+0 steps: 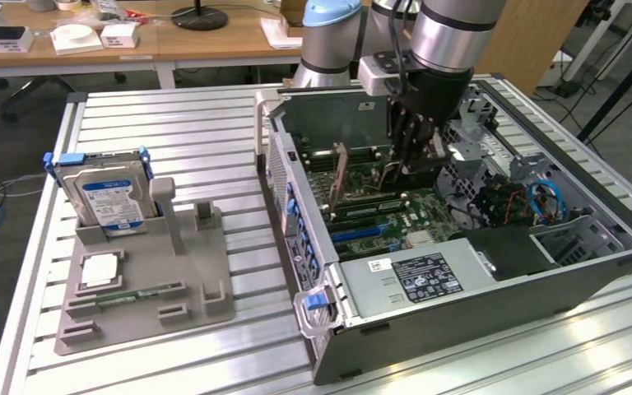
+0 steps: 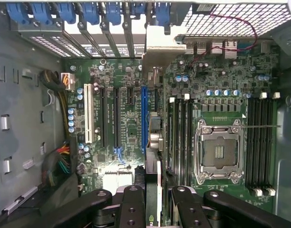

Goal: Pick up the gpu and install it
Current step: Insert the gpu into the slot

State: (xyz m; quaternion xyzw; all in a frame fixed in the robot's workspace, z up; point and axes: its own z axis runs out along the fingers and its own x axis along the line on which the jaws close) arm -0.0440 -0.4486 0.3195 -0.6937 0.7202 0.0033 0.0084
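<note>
The gpu shows edge-on as a thin dark card inside the open computer case. Its metal end bracket is up against the rear slot openings with the blue latches. My gripper is shut on the card's near end, with one black finger on each side of it. The card hangs just beside the long blue slot on the green motherboard. In the exterior view my gripper reaches down into the case, and the gpu stands as a thin upright blade near that view's middle.
A bare processor socket and rows of black memory slots lie close beside the card. Cable bundles sit by the case wall. Outside the case, a grey holder carries a silver hard drive and a green memory stick.
</note>
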